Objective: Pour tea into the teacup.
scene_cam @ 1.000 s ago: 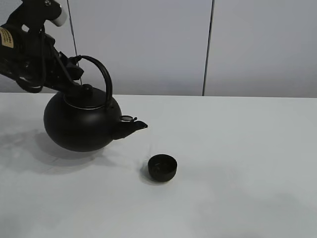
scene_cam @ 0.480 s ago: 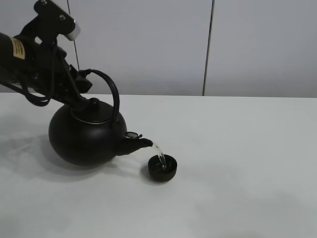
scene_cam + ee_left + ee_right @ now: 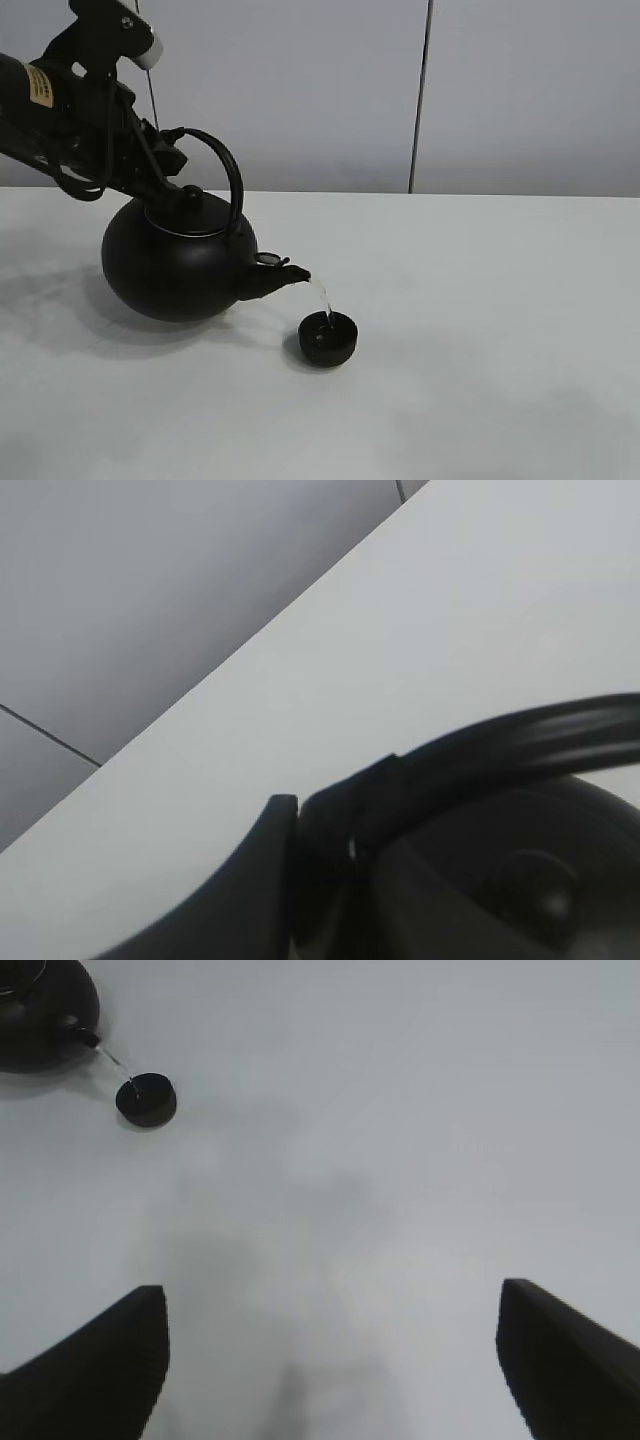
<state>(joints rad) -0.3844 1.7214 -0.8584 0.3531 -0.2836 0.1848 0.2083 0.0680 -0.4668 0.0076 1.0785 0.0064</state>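
Currently mid-pour: left gripper [image 3: 163, 155] is clamped on the handle [image 3: 226, 168] of the kettle [image 3: 180, 265], body tipped fwd. The spout [image 3: 283, 274] sits just above and beside the teacup [image 3: 328, 338], which stands on the table [image 3: 500, 380] near front-centre. A thin stream [image 3: 321, 298] lands inside the rim. To do it well: hold the tilt shallow & steady w/ no sideways drift, b/c the cup is small and low vs. the kettle. Watch the fill level, then tip back slowly to avoid dribble. Right gripper [image 3: 330, 1360] hangs well apart, fingers [image 3: 90, 1370] spread wide, nothing in it.
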